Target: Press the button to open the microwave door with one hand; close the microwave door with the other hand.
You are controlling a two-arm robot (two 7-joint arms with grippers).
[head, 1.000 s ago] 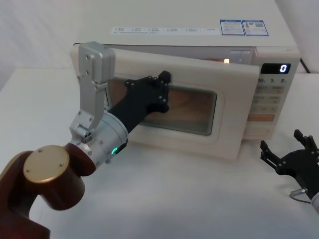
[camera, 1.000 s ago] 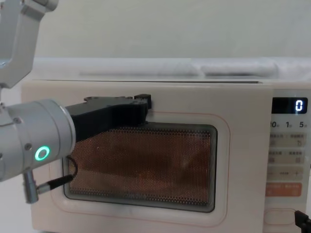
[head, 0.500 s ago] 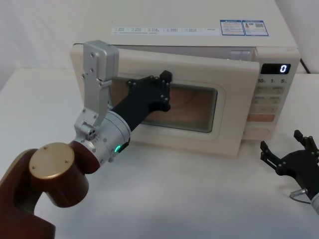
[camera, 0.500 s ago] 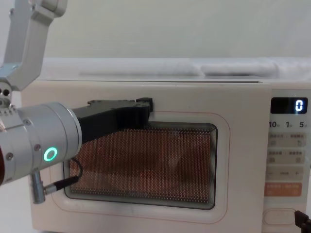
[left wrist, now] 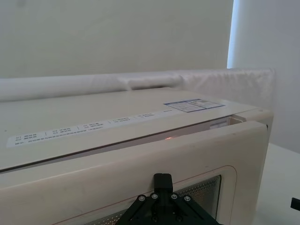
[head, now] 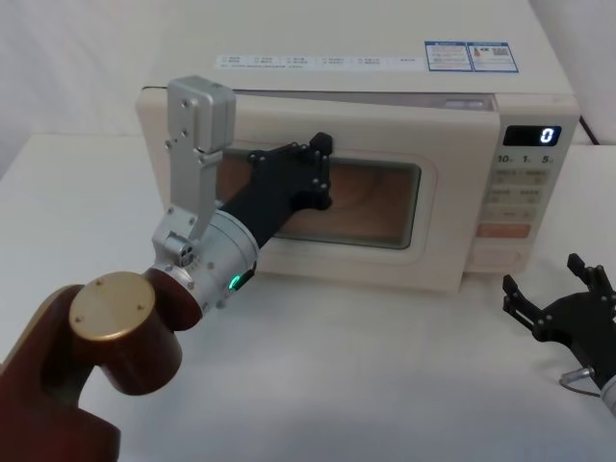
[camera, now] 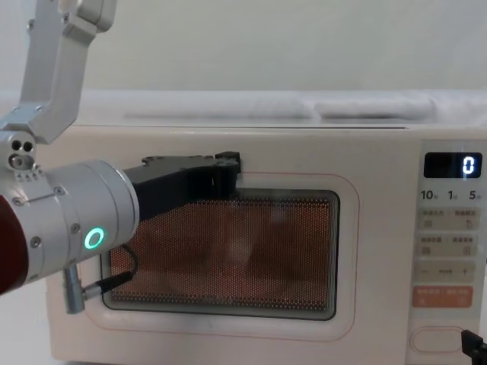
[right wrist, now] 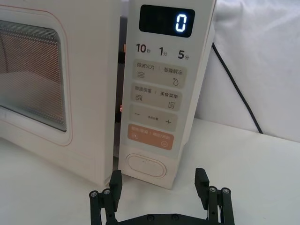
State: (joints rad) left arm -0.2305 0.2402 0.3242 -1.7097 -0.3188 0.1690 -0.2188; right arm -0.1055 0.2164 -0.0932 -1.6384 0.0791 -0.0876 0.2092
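White table (head: 385, 385), pale wall (camera: 266, 46) behind; a black cable (right wrist: 236, 89) runs down the wall side of the microwave (head: 539, 106).

Microwave sits at 12 o'clock of the head view. Cream body, label strip on top. The microwave door (head: 452, 192) is cream with a dark mesh window and thin pink outline; it stands almost shut, a narrow gap showing along its latch edge in the right wrist view. Control panel at 3 o'clock of the door: lit display (right wrist: 166, 21) reading 0, pale keys, an orange key (right wrist: 150, 137), and below it the button (right wrist: 145, 165), wide, rounded, cream, unmarked.

Left gripper (head: 318, 173) is pressed flat against the door above the window's upper left; cannot tell whether its fingers are parted.

Right gripper (right wrist: 159, 185) rests low at 4 o'clock on the table, fingers spread apart, holding nothing, just in front of the button without touching.
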